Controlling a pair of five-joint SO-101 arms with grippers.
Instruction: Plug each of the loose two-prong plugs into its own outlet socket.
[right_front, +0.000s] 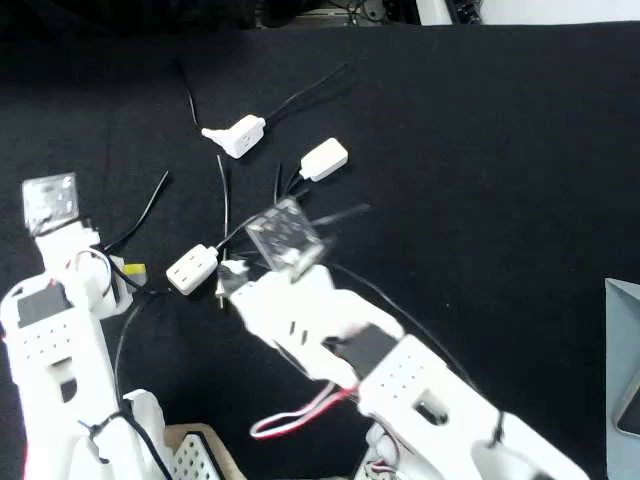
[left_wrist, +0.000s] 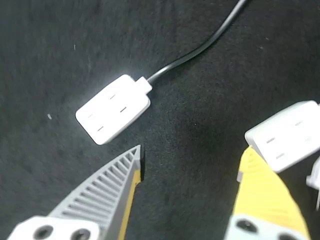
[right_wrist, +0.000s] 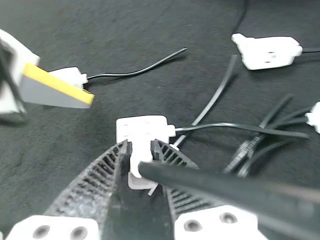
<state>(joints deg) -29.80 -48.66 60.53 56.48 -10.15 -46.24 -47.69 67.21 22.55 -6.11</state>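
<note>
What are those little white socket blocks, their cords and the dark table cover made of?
The socket block looks like moulded hard plastic, smooth and slightly glossy: it catches a bright highlight and its slots are crisp. Its cord seems sheathed in rubber or vinyl, smooth black and bending softly. The table cover looks like matte fabric or felt, faintly fuzzy with pale specks, though that is less certain.

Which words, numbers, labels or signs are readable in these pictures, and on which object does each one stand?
None is readable.
Outlet socket: slots only, no print visible.
Second outlet socket: slots only too.
Plug held in the right gripper: no print visible.
</note>
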